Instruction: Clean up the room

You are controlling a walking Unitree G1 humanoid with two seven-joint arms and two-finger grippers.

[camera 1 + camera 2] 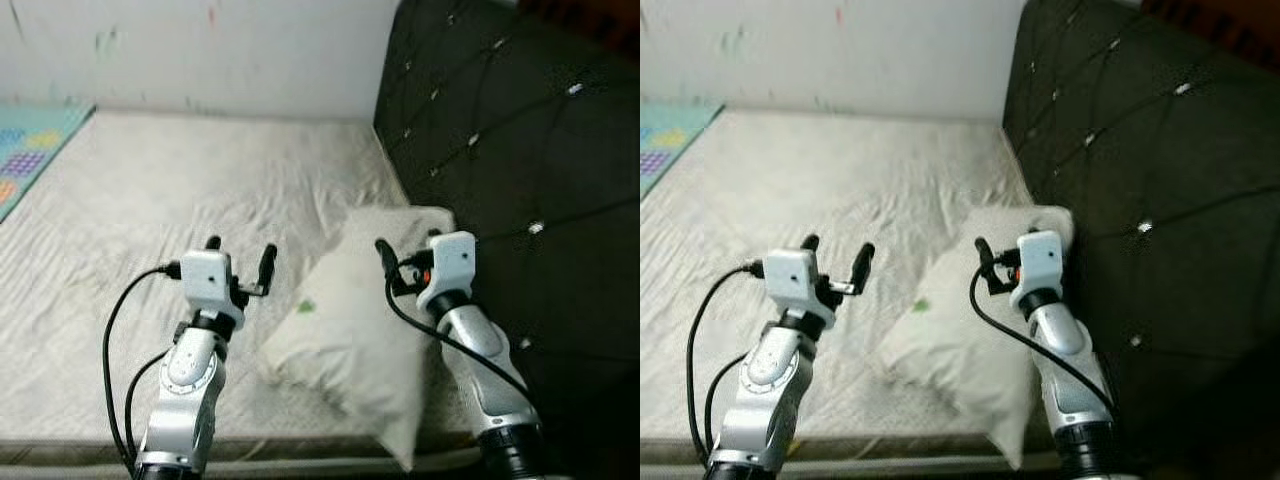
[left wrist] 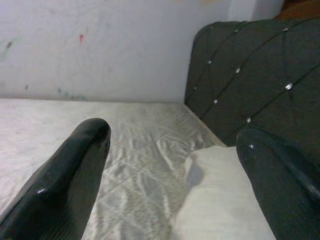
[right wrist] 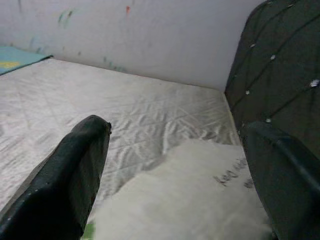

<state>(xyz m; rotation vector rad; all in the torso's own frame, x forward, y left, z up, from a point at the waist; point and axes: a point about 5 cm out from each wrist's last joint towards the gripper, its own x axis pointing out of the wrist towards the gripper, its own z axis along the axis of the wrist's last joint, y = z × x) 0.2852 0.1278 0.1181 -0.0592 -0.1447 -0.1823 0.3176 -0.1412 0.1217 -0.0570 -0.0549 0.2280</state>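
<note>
Head views: a bare quilted mattress (image 1: pixel 180 200) fills the scene, with a white wall (image 1: pixel 200 50) at 12 o'clock and a dark tufted headboard (image 1: pixel 520 150) from 1 to 4 o'clock. A white pillow (image 1: pixel 350 330) lies on the mattress at about 5 o'clock, its far end against the headboard. The left gripper (image 1: pixel 240 252) hovers above the mattress just beside the pillow's 9 o'clock edge, fingers spread wide and holding nothing. The right gripper (image 1: pixel 1025 240) hovers above the pillow's far end; one black finger (image 1: pixel 385 255) shows beside its white housing. A colourful mat (image 1: pixel 30 150) lies at 10 o'clock.

Left wrist view: both fingers (image 2: pixel 65 180) stand wide apart, framing mattress, pillow corner and headboard.

Right wrist view: the fingers (image 3: pixel 70 175) stand wide apart above the pillow, empty.
</note>
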